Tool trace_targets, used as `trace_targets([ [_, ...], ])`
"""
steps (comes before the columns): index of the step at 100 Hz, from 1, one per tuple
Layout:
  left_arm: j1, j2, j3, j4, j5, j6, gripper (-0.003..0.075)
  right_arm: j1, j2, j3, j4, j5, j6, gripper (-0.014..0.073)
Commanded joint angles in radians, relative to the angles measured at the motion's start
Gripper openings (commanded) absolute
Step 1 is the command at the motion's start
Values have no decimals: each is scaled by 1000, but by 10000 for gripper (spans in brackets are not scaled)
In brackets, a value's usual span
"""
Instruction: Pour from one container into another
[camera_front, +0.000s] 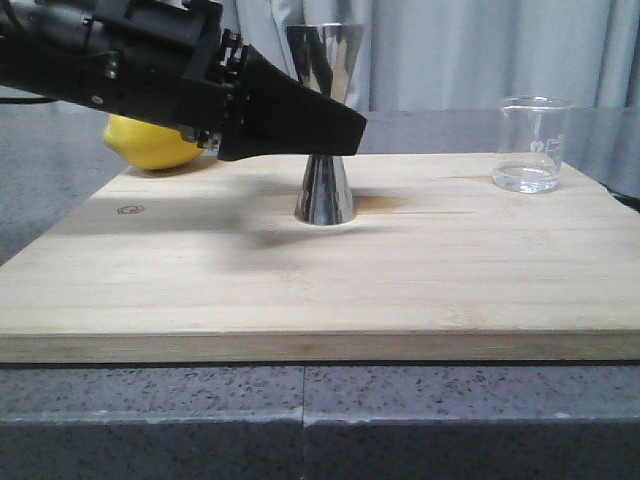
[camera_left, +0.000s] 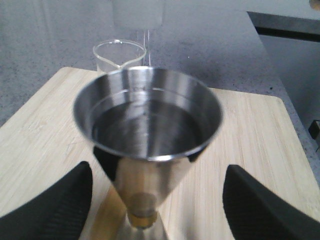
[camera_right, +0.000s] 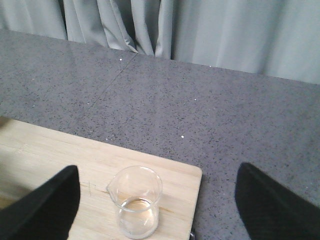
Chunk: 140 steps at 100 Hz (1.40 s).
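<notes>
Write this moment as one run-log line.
left end effector: open, around jigger | right end effector: open, above beaker | both upright on board

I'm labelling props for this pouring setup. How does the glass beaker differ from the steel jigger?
The jigger is opaque, mirror-shiny steel; the beaker is clear glass with faint white markings. The jigger is hourglass-shaped and taller; the beaker is a short cylinder with a pour lip. The jigger stands mid-board between the open fingers of the left gripper; the beaker stands free near the right corner of the board. Both stand upright, and both appear to hold clear liquid.
</notes>
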Motion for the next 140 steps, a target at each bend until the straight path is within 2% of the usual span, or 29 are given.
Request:
trace_targets([
  [1,2,-89,-21,38,12,-89,510,-3,-14,-56,16,-26,-2,586],
  [24,2,-215,-21,320,-119,-385,510,-3,-14,-137,33,216,-2,584],
  [43,2,-352,-21,647,-187,-737,510,-3,-14,-211,33,456,-2,584],
  [52,2,-429,-21,806,-198,-896,510,-3,-14,-230,33,521,-4,584],
  [69,2,-581,-21,1116,-204,-1267,510,-3,-14,-231,33,561,-2,584],
  [84,2,-712,-21,1439,-199,-1739,510,-3,-16,-231,33,569,16,584],
  [97,2,-796,-21,1670,-158,-2050,510,-3,-21,-231,33,601,24,584],
  [118,2,-888,-21,1853,-51,-2273,507,-3,-90,-229,-3,611,32,584],
  [130,2,-930,-17,1875,-46,-2336,504,-3,-165,-228,-15,615,46,584],
  [140,2,-955,-17,1875,-60,-2337,503,-3,-223,-228,-19,615,52,584],
])
